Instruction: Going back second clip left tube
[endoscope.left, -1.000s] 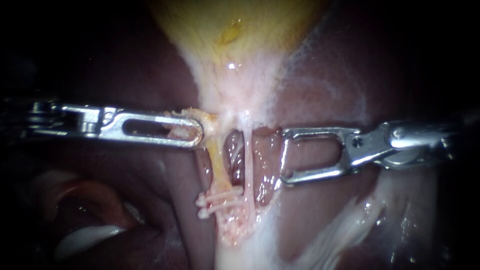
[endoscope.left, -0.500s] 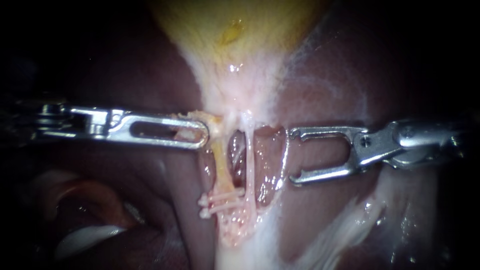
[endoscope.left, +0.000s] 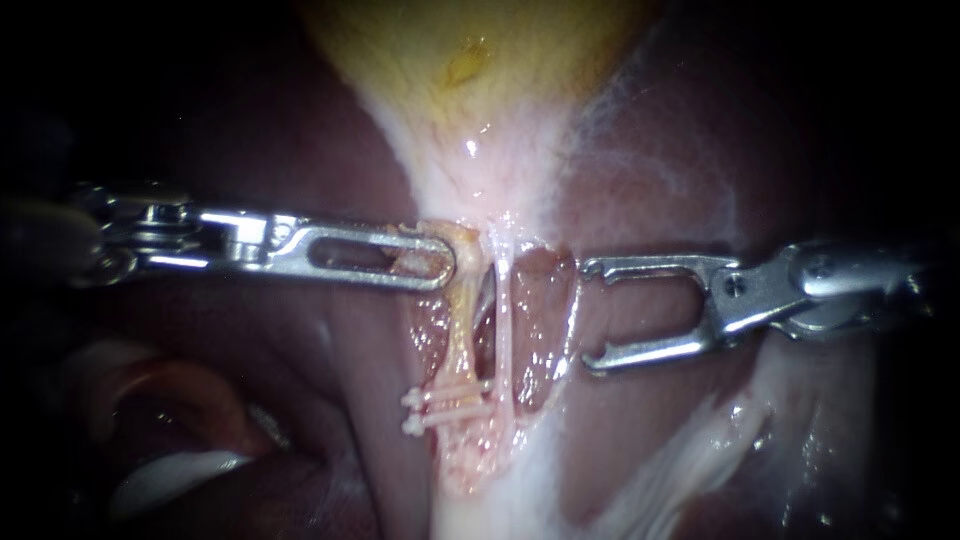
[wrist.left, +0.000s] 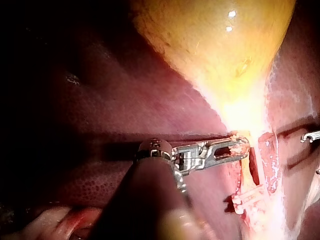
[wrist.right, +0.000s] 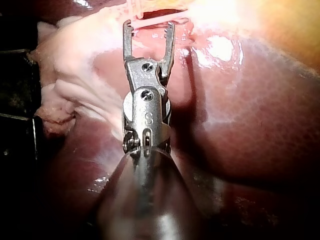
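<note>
Left tube (endoscope.left: 458, 335): two clips (endoscope.left: 440, 408) seated across its lower end.
Left instrument (endoscope.left: 440, 265): jaws clamped on tissue (endoscope.left: 440, 240) at the tube's top.
Right instrument (endoscope.left: 588, 315): jaws wide apart, empty, clear of the tube.
Remaining, likely: withdrawal only.

left instrument (endoscope.left: 441, 262): polished bare metal
right instrument (endoscope.left: 588, 315): polished bare metal
clips (endoscope.left: 440, 408): pale matt plastic
liver (endoscope.left: 650, 190): wet, glossy, smooth
gallbladder (endoscope.left: 500, 60): smooth, moist sheen
</note>
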